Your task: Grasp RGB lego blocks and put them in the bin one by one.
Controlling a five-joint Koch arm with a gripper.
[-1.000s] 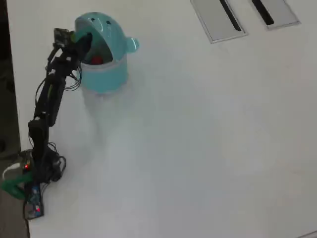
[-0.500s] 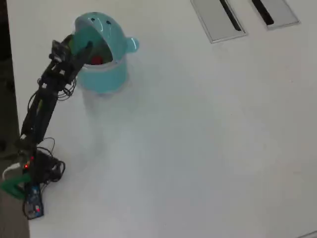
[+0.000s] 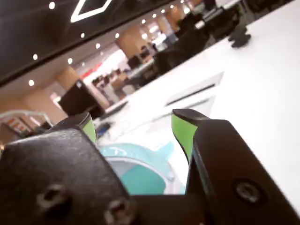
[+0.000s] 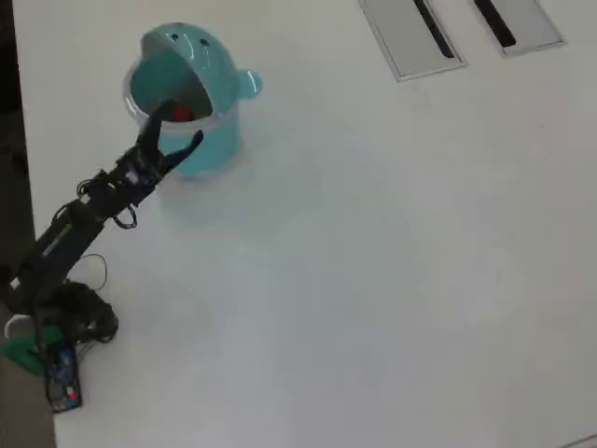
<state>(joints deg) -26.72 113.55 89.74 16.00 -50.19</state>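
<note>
fingers (image 4: 179, 124) spread, empty | pulled back off bin (image 4: 210, 140) rim | red block (image 4: 181, 114) inside

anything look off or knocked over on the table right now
Nothing stands out. The bin stands upright with a red block inside it. The gripper is open and empty in front of it. No loose blocks show on the table.

One teal bin (image 4: 201, 140), one red block (image 4: 182, 114) (inside it), two grey slotted panels (image 4: 410, 37).
</note>
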